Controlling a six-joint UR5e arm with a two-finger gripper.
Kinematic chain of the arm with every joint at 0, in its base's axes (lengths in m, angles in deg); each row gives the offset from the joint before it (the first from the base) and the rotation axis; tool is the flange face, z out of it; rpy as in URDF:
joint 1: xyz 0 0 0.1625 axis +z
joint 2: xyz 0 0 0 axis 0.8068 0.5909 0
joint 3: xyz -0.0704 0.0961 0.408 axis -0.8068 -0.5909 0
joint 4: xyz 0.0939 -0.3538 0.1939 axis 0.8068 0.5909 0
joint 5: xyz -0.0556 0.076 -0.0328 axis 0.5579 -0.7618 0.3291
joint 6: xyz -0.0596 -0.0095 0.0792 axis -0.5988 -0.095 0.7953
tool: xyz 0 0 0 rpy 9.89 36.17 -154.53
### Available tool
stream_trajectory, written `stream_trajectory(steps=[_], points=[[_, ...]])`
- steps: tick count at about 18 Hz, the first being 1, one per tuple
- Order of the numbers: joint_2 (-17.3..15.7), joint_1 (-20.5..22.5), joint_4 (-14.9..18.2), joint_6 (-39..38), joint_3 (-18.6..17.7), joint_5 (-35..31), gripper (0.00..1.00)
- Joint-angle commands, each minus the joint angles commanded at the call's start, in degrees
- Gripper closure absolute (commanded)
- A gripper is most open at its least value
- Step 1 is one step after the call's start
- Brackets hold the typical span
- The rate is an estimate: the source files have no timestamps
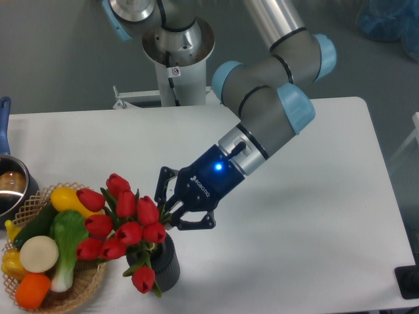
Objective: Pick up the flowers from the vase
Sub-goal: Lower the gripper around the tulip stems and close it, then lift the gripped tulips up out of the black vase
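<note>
The flowers (124,219), a bunch of red tulips with green stems and leaves, stand in the vase (165,265), a small dark grey ribbed cylinder near the table's front edge. My gripper (167,212) reaches in from the upper right and sits against the right side of the bunch, just above the vase's mouth. Its jaws are nearly shut on the green stems and leaves, with the nearest buds beside them. The fingertips are partly hidden by the buds and blend with the dark vase.
A wicker basket (85,288) of colourful vegetables stands directly left of the vase, touching the bunch. A steel pot (12,186) with a blue handle sits at the left edge. The arm's base (177,52) is at the back.
</note>
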Motion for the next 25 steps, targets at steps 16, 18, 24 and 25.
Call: stream_trajectory(steps=[16, 18, 24, 25], points=[[-1.41, 0.26, 0.0, -7.13, 6.86, 1.84, 0.9], [-1.67, 0.35, 0.0, -8.27, 7.82, 1.85, 0.9], [-2.11, 2.02, 0.0, -9.42, 9.23, 1.85, 0.91], [-2.72, 2.8, 0.0, -9.16, 9.32, 1.76, 0.91]])
